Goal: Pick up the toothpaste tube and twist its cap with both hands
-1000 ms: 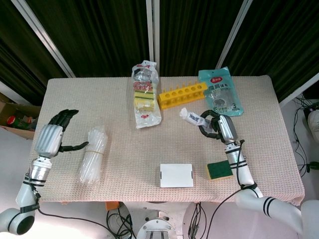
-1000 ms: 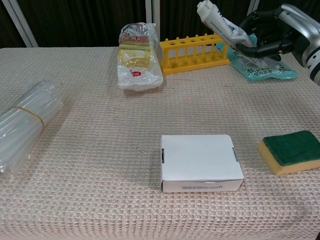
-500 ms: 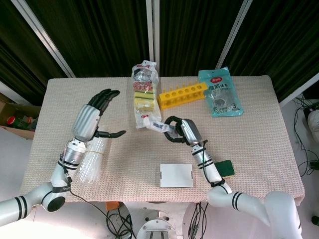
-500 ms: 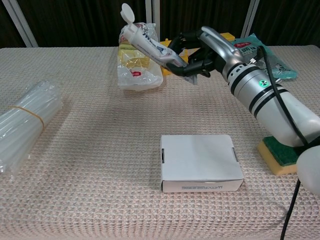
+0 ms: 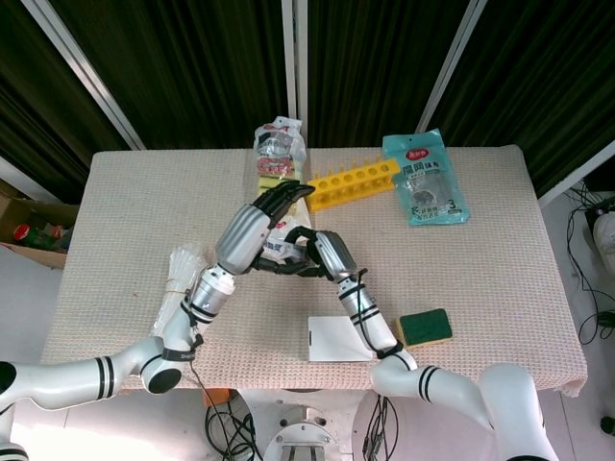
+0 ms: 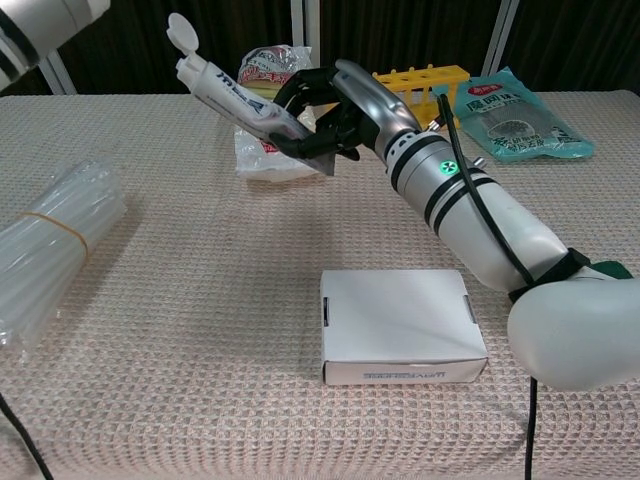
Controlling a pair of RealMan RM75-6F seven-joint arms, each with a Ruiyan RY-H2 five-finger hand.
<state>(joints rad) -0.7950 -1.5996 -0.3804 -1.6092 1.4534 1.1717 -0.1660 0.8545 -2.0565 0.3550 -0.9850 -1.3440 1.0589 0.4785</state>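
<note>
My right hand [image 6: 325, 105] grips the lower body of the white toothpaste tube [image 6: 240, 100] and holds it in the air, tilted up to the left. Its white flip cap [image 6: 182, 32] points up-left, with nothing touching it in the chest view. In the head view my right hand [image 5: 322, 252] is above the table's middle. My left hand [image 5: 252, 229] hovers over the cap end of the tube [image 5: 280, 252] with its fingers stretched out and apart, holding nothing. The chest view shows only my left forearm [image 6: 35, 25], at the top left corner.
A white box [image 6: 400, 320] lies near the front edge, with a green sponge [image 5: 425, 327] to its right. A bundle of clear plastic [image 6: 50, 250] is at the left. At the back stand a snack bag [image 6: 265, 150], a yellow rack [image 5: 351, 182] and a teal packet [image 5: 428, 178].
My right hand has carried the tube further left, over the table's middle. My left hand has swung in from the left and now hovers over the tube's cap end.
</note>
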